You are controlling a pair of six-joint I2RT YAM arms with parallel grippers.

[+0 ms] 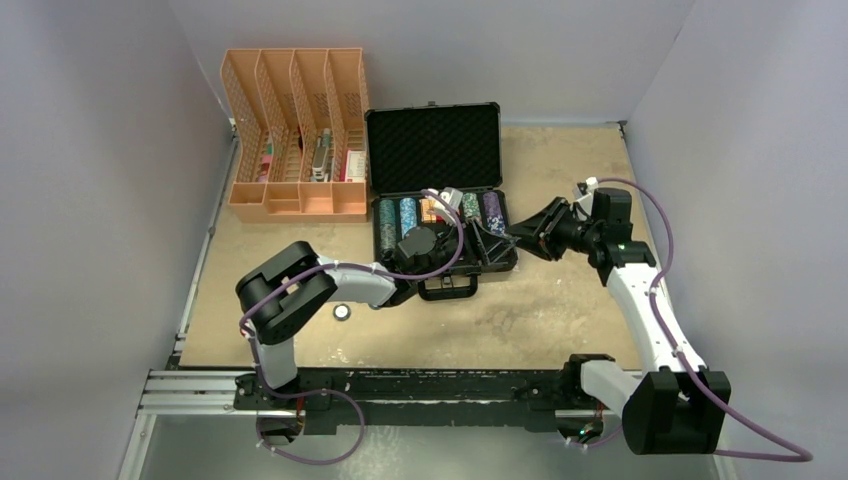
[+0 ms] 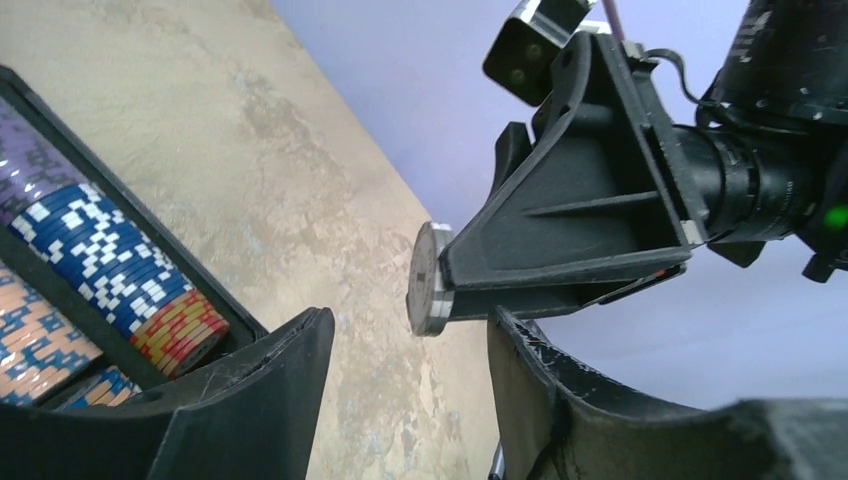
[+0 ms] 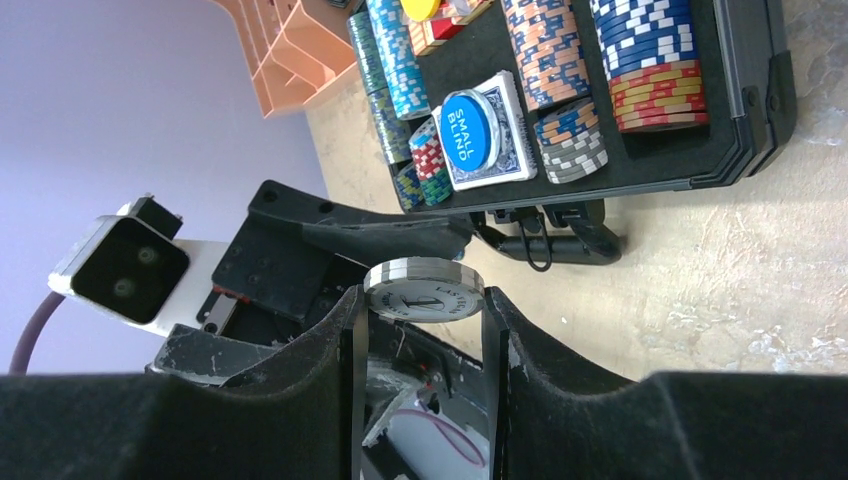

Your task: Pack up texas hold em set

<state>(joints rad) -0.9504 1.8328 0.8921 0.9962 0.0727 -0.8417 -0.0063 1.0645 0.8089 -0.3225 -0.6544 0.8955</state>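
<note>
Right wrist | right tool (image 3: 422, 308) clamped on button disc (image 3: 423, 288) rim, face toward camera | left tool (image 2: 410, 335) apart

I see that the case (image 3: 755, 90) is black, and its foam lining (image 1: 433, 145) is black too, with a fine dimpled pattern. The poker chips (image 3: 640, 50) are blue with white blocks, red with yellow, peach with blue, dark green, and purple. The card deck (image 3: 512, 140) has a blue ornamented back with a white border. The blue disc (image 3: 468, 131) carries white letters. The button disc (image 3: 424, 291) is silver-white with dark marks. The file organiser (image 1: 297, 135) is orange with a lattice pattern. The table (image 1: 560, 300) is beige and mottled.
</note>
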